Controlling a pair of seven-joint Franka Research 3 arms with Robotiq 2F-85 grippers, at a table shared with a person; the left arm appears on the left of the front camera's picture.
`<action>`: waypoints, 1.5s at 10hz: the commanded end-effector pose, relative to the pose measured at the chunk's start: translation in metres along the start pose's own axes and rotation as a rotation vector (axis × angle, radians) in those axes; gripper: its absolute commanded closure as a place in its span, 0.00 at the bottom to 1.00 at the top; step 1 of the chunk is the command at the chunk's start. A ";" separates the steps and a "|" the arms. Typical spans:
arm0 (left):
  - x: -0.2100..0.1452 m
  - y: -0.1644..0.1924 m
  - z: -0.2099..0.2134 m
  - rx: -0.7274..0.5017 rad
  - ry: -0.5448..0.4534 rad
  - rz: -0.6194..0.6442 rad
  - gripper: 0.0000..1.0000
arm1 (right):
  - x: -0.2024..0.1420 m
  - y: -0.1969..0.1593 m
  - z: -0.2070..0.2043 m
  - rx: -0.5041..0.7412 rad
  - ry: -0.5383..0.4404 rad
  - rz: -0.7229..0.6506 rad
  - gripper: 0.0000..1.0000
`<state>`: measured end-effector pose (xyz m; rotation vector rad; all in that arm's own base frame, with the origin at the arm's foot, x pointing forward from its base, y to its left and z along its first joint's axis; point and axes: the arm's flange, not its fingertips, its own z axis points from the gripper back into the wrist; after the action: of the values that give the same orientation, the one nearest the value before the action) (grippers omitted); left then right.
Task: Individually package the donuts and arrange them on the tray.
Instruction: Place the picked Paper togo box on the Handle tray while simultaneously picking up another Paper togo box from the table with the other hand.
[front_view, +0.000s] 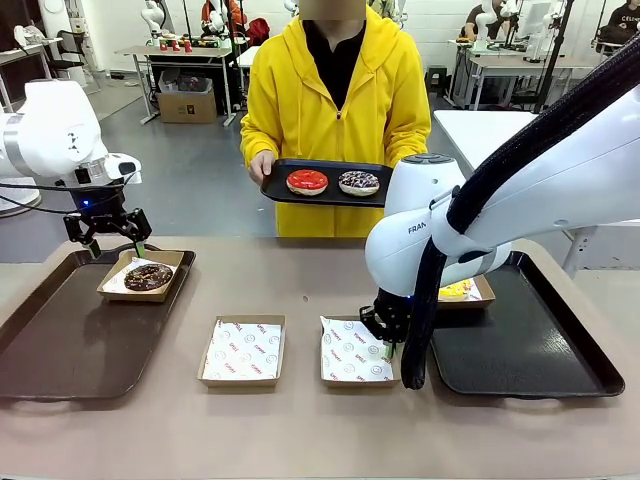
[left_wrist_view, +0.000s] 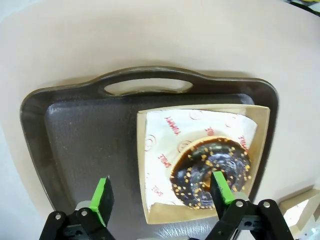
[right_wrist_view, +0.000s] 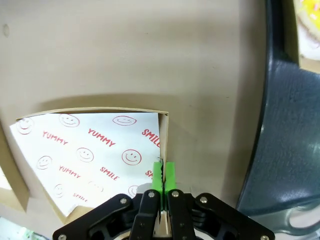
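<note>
The left end effector (left_wrist_view: 161, 192) is hanging spread wide and empty over the sprinkled donut (left_wrist_view: 210, 172), boxed on a tray (left_wrist_view: 75, 150) at the left edge of the surface (front_view: 300, 275). The right end effector (right_wrist_view: 163, 172) is clamping the wall of an empty box (right_wrist_view: 165, 130) near the middle of the table, with bare surface lying beyond, and the right arm (front_view: 480, 220) is hiding most of the yellow donut (front_view: 455, 291)

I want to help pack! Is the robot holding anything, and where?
The right gripper pinches an empty box by its side wall; the left gripper is open, empty.

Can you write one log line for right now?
left gripper: open above boxed sprinkled chocolate ring donut | right gripper: shut on wall of empty paper-lined brown cardboard box
</note>
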<state>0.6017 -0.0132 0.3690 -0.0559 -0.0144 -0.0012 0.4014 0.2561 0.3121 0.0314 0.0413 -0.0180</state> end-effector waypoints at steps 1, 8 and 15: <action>-0.020 0.015 0.022 -0.186 0.031 -0.031 0.00 | 0.007 0.010 0.006 -0.026 0.043 -0.026 1.00; -0.156 0.141 0.083 -0.852 0.012 -0.023 0.00 | 0.104 0.041 0.152 -0.039 -0.021 -0.078 1.00; -0.221 0.256 0.049 -1.196 -0.088 0.254 0.00 | 0.173 0.058 0.158 -0.048 0.012 -0.035 1.00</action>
<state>0.3699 0.2473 0.4022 -1.2460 -0.0802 0.2554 0.5709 0.3049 0.4626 0.0092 0.0573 -0.0602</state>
